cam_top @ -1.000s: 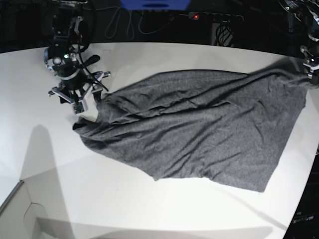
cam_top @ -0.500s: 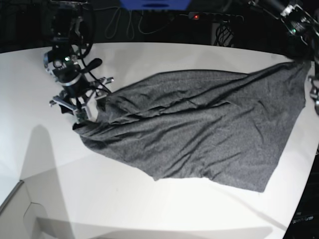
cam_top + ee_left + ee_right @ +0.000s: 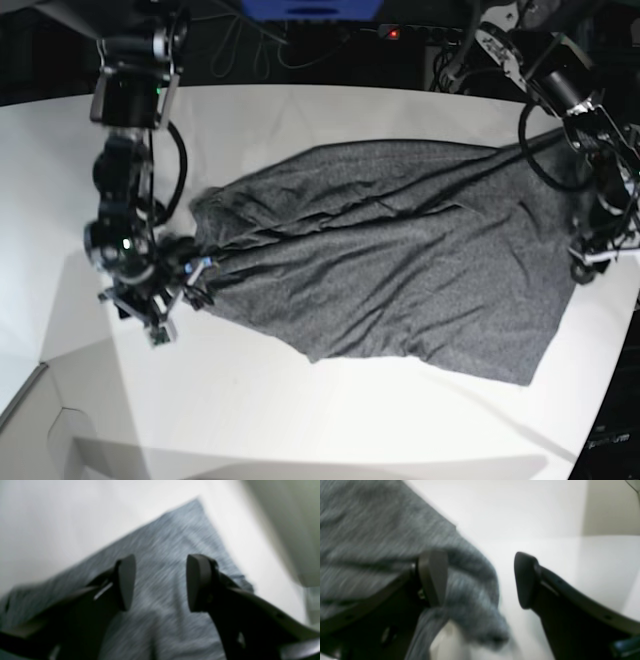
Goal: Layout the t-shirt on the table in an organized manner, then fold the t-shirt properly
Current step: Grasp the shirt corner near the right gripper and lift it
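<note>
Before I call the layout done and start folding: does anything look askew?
Yes. The t-shirt lies skewed and creased across the table, diagonal wrinkles through its middle. Its end by the right gripper is bunched. No sleeve is laid out.

One heathered dark grey knit t-shirt [image 3: 390,250] is lying spread in the base view; no second garment is showing.

One large smooth white matte table [image 3: 300,420] is carrying it.

Two black robot arms are showing, one at each side of the base view. Each is ending in one gripper: the right gripper [image 3: 175,305] and the left gripper [image 3: 595,262], so two grippers in all.

Each wrist view is showing two dark fingers [image 3: 125,582], four counted together [image 3: 432,577].

One small red indicator light [image 3: 394,34] is glowing on one dark strip beyond the far table edge.
</note>
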